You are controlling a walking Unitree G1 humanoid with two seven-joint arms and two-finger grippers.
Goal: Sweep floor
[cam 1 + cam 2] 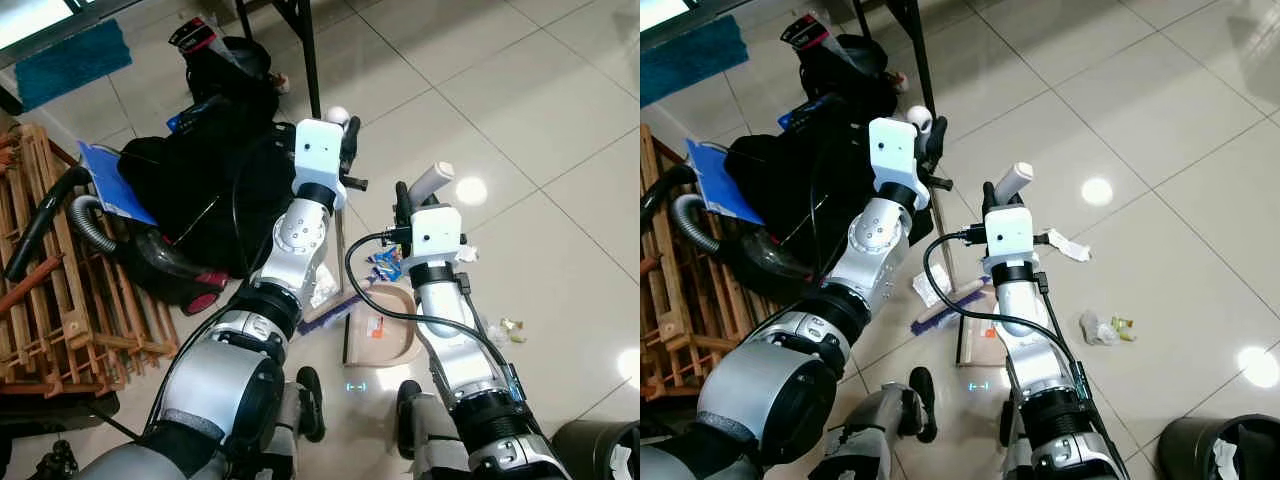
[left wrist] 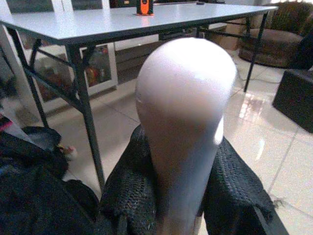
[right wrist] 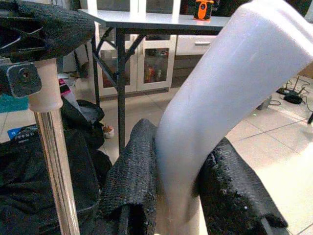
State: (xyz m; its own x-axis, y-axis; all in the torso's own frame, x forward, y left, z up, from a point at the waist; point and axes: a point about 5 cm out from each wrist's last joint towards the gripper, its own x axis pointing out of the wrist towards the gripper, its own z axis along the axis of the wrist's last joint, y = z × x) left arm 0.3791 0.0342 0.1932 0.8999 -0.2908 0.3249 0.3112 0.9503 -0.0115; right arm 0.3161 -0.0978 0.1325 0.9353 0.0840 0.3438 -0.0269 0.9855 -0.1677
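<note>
Broom [image 1: 948,312] w/ purple bristle head sits on the tiled floor [image 1: 1160,110] just in front of the robot's feet, bristles touching the mouth of a tan dustpan [image 1: 385,330]. Its metal pole runs up to a rounded white handle tip [image 2: 183,98], which the left gripper [image 1: 347,150] is clamped around; the black fingers [image 2: 132,186] press both sides of the handle. The right gripper [image 1: 992,195] is closed on the dustpan's bent white handle [image 3: 220,107], held upright just beside the broom pole.

Progress, judged from the floor: some litter is already in or at the pan, e.g. a blue wrapper [image 1: 385,265] at its far edge. Still loose: a crumpled white paper [image 1: 1068,245] beside the right arm, plus a clear wrapper [image 1: 1098,328] and a small yellow bit [image 1: 1123,326] further to the robot's right, apart from the pan. So sweeping looks partly done; those pieces remain to gather, then likely tip into the dark bin [image 1: 1215,450] at lower right.

Around: black bag [image 1: 215,170], vacuum cleaner w/ grey hose [image 1: 165,260], wooden rack [image 1: 50,290] on the left, table legs behind
</note>
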